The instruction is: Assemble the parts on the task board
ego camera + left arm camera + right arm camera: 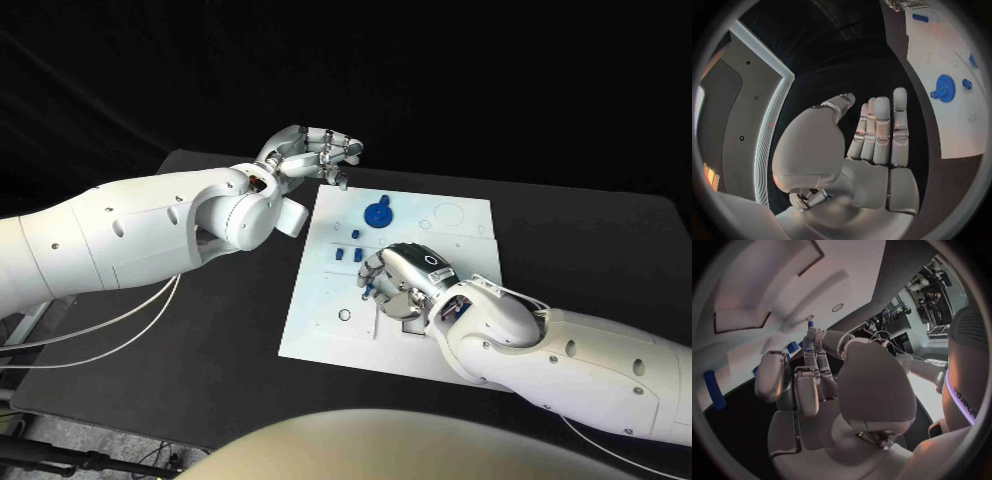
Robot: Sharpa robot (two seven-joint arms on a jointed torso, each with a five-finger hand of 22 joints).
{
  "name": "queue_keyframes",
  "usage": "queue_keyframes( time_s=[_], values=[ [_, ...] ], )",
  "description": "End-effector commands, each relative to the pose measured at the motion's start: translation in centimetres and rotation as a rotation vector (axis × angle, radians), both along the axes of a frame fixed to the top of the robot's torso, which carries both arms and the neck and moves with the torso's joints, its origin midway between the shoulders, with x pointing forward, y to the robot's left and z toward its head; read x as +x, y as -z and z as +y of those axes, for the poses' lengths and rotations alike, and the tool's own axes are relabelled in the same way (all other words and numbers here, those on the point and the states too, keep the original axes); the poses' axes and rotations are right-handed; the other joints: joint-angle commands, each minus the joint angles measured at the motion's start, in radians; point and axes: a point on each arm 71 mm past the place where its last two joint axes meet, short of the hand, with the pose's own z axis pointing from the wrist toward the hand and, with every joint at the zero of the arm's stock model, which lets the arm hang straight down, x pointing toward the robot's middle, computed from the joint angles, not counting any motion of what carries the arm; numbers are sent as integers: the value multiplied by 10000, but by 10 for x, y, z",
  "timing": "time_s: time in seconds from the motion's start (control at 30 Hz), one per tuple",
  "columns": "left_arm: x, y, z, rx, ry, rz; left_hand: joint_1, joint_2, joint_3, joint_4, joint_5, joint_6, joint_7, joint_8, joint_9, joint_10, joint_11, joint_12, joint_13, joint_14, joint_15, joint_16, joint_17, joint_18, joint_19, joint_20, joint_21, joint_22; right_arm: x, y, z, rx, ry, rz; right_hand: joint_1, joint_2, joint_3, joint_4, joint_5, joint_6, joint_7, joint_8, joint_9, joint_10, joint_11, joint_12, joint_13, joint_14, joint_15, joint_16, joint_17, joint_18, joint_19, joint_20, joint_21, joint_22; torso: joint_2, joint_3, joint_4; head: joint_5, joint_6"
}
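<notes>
The white board (325,320) lies in the middle of the black table (577,230), with a blue round wheel (378,214) near its far edge and a few small blue pieces (346,253) in a row just nearer than the wheel. The right hand (408,280) rests low over the middle of the board, and its fingertips (811,337) pinch a small blue peg (809,325) standing upright. The left hand (310,152) hangs above the table just beyond the board's far left corner, holding nothing, its fingers (881,131) straight and side by side.
</notes>
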Motion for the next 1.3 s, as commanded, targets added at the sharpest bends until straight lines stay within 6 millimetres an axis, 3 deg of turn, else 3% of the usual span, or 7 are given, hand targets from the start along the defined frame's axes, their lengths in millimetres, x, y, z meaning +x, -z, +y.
queue_keyframes(
  time_s=[0.03,1.3],
  values=[
    [-1,-1,-2,-83,187,-4,42,62,-1,-8,44,-36,5,-17,-5,-47,17,-49,-15,2,20,-19,6,170,71,13,-65,-16,-2,1,2,-199,-191,-5,-23,64,41,4,64,47,-2,-46,8,597,-480,50,388,637,-74,19,648,-101,-58,-31,-46,635,5,2,1,18,1],
    [-1,0,1,-2,115,69,33,131,-17,38,46,-39,7,-9,-5,-70,23,-45,-23,-17,27,-26,-10,169,80,20,-93,-24,-6,14,9,-1085,-750,48,-53,66,38,-6,65,39,0,-60,13,594,-479,28,400,637,-73,20,649,-95,-76,-30,-70,631,-5,-8,-2,46,1]
  ],
)
